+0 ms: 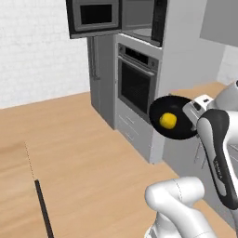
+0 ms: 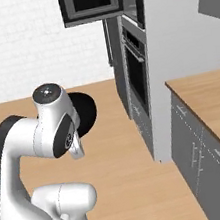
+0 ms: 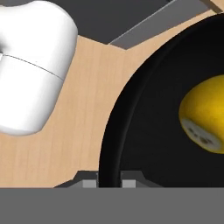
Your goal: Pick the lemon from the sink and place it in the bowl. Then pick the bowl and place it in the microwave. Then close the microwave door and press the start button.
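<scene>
So the arm point(image 1: 216, 153) is bent up high at the right side of the left base view, elbow low near the bottom centre, forearm rising and the wrist turned toward the middle of the frame. It's holding the black bowl point(image 1: 173, 117) in the air, right of centre, tipped so its open side faces the camera (the bowl is well off the floor, in front of the oven point(image 1: 135, 83) and the grey cabinets). The lemon point(image 1: 168, 121) sits inside the bowl, just about in the middle of it.

In the hand view the fingers point(image 3: 109, 179) are at the bottom centre, clamped on the bowl's rim point(image 3: 111, 144), one tip on each side of the black edge. The lemon point(image 3: 204, 114) is at the right edge of that frame, resting on the bowl's dark inside, with the wood floor point(image 3: 74, 131) behind on the left.

From the right base view the arm point(image 2: 52, 129) sits at centre left, a big white joint in front, and the bowl point(image 2: 84, 112) peeks out from behind it as a dark disc.

The microwave point(image 1: 139, 21) is at the top of the left base view, above the oven, with its door point(image 1: 95, 17) swung open to the left, so the grey inside shows. In the right base view the door point(image 2: 91, 1) is at the top centre. The wooden surface point(image 2: 214, 97) is at the right.
</scene>
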Robot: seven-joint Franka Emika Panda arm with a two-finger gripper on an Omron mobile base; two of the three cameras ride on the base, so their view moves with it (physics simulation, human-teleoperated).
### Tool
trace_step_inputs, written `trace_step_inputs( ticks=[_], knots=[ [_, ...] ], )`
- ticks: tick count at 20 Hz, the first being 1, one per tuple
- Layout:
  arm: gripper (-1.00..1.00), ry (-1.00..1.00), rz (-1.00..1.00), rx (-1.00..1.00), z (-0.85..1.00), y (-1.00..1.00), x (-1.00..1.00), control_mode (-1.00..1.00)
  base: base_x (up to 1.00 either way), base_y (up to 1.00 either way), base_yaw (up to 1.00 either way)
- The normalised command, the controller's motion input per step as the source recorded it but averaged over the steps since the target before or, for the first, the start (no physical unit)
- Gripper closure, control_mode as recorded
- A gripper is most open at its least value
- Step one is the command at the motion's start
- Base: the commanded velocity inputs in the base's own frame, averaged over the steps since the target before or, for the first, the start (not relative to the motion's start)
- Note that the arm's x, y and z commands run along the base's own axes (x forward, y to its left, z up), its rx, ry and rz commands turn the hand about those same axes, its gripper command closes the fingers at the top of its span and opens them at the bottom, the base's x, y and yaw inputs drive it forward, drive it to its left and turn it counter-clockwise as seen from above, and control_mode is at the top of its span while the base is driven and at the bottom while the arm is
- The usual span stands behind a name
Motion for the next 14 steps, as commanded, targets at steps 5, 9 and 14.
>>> trace_step_inputs(
  ticks=[5, 9, 14],
  knots=[
    [1.0, 0.0, 0.0, 0.0, 0.0, 0.0, 0.0, 1.0, 1.0, 0.23, -0.09],
    [1.0, 0.0, 0.0, 0.0, 0.0, 0.0, 0.0, 1.0, 1.0, 0.3, -0.2],
    [1.0, 0.0, 0.0, 0.0, 0.0, 0.0, 0.0, 1.0, 1.0, 0.55, -0.41]
  ],
)
